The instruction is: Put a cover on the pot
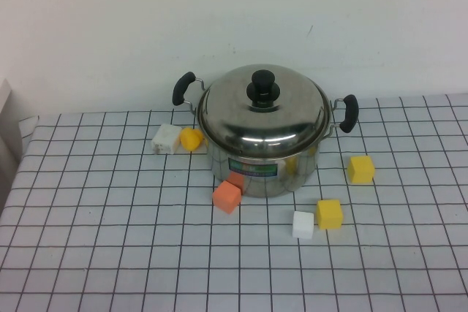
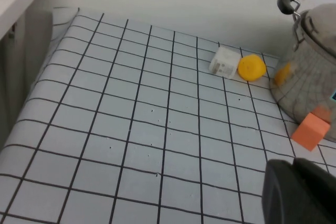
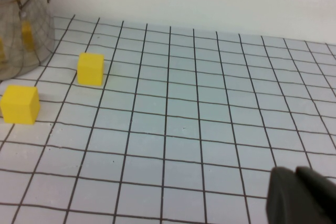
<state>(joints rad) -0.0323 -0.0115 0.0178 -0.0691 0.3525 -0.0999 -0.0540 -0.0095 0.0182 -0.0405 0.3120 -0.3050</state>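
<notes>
Neither arm shows in the high view. Each wrist view catches only a dark corner of its own gripper: the left gripper (image 2: 299,192) and the right gripper (image 3: 302,195), and whether either is spread or pressed together cannot be told.

Ahead of the left gripper, just past an orange cube (image 2: 311,130), stands the pot (image 2: 310,82). It looks the nearer of the two. From the right gripper the pot (image 3: 23,30) lies well off across bare cloth, beyond two yellow cubes (image 3: 90,68).

In the high view the domed lid (image 1: 262,111) with its black knob (image 1: 262,87) already sits level on the pot (image 1: 267,169). The covering appears done, with no reach called for.
</notes>
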